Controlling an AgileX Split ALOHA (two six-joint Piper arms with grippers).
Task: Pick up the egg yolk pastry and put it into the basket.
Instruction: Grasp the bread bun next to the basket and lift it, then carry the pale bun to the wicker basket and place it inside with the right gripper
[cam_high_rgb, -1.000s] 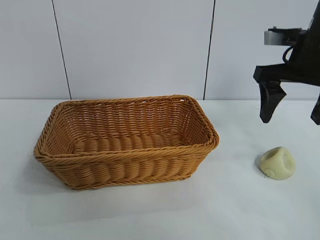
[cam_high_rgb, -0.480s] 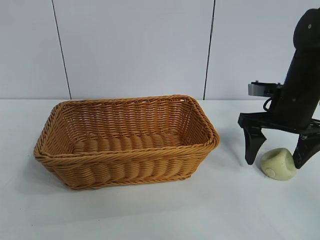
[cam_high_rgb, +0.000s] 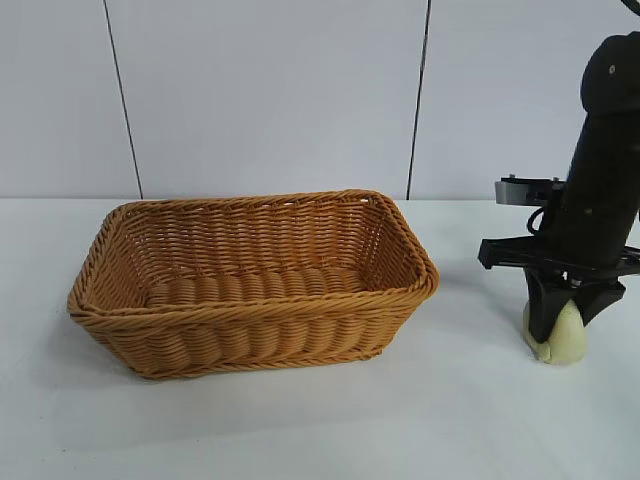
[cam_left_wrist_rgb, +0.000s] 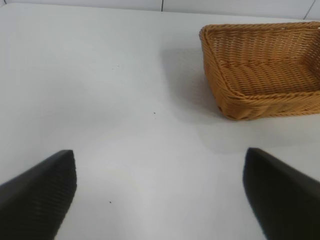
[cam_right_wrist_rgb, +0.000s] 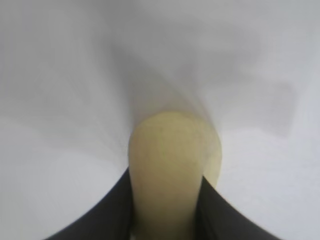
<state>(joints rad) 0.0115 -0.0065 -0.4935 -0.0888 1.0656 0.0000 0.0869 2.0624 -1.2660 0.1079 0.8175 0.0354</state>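
Pastry (cam_high_rgb: 562, 338) on the desk (cam_high_rgb: 470, 400) right of the basket (cam_high_rgb: 250, 285) looks light, soft and crushable, so the right gripper's (cam_high_rgb: 562, 318) jaws, closed snugly across its flanks, should squeeze gently; the left gripper's (cam_left_wrist_rgb: 160, 195) jaws hang wide open, empty.

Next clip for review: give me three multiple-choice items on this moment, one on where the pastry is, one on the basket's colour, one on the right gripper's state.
1. Where is the egg yolk pastry?
A. in the basket
B. on the table, on the right arm's side of the basket
C. lifted above the basket

2. What colour is the basket?
A. orange-brown
B. white
C. black

3. The right gripper is
A. open above the basket
B. out of view
C. shut on the pastry

Key: B, it sits on the table apart from the basket; A, orange-brown wicker; C, its fingers press both pastry sides.
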